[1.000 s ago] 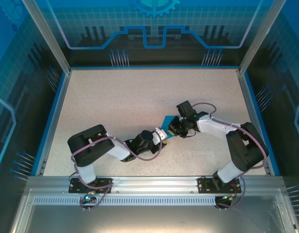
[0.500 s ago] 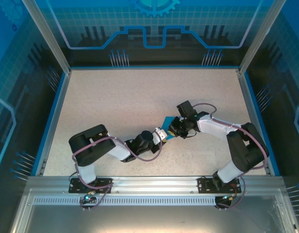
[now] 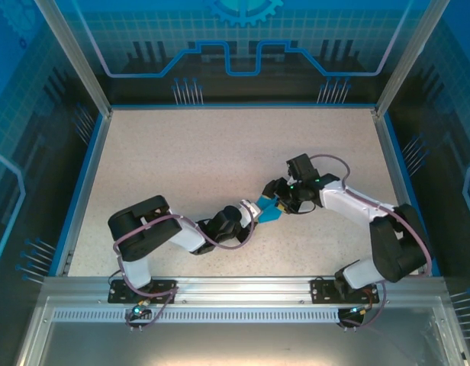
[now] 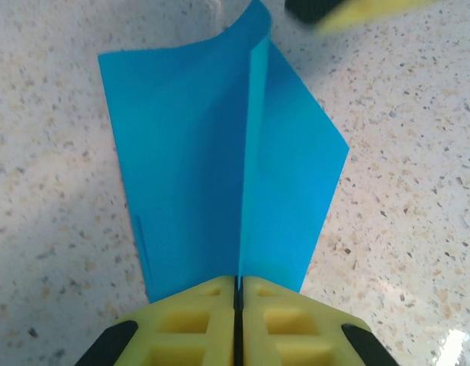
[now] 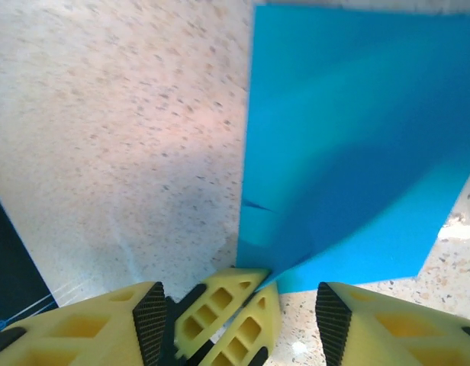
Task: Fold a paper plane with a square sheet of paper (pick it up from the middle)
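The teal-blue sheet of paper (image 4: 181,152) lies on the speckled table with a raised ridge running down its middle. My left gripper (image 4: 236,284) is shut on the near end of that ridge, its yellow fingers pressed together. In the top view the paper (image 3: 271,216) pokes out just right of the left gripper (image 3: 255,207). My right gripper (image 5: 241,299) stands open at the paper's (image 5: 357,137) corner, its two pads spread wide to either side of the left gripper's yellow fingers (image 5: 231,301), holding nothing. From above, the right gripper (image 3: 278,191) sits just beyond the paper.
The speckled tabletop (image 3: 197,152) stretches open behind and to the left of both arms. A blue rim (image 3: 82,191) and metal frame posts border it. The two wrists stand close together at the table's centre-right.
My left gripper has closed on the paper's middle ridge. The right gripper has opened, let go of the paper, and risen a little.
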